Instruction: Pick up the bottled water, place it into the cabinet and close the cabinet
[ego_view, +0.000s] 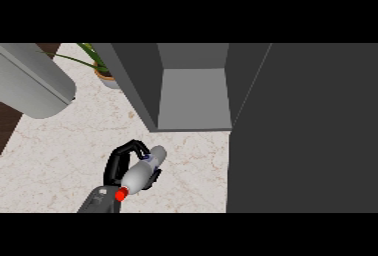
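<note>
The bottled water (139, 172) is lying slantwise in the left hand (116, 161), over the counter (52, 155) and just short of the cabinet's (140, 85) open front, a little to its left. Its body is showing as a smooth, pale grey rounded shape with a bluish band near the far end, and its red cap is pointing back toward the lower edge. The black fingers are arching over the bottle from the left while the thumb is hooking under its right side, so the hand is grasping it. Whether the bottle is clear of the counter cannot be told. The grey forearm (100, 201) is coming in from below, angled up and to the right.

The counter is showing a pale, marble-like top with faint beige veins, and open surface is lying around the hand. The cabinet is standing as a dark grey box with a lighter interior (192, 95), and its flat dark door (303, 130) is filling the right side. A pale grey rounded cylinder (29, 85) is slanting across the far-left corner, beside a potted plant (103, 72). Brown floor (6, 132) is showing past the counter's left edge.
</note>
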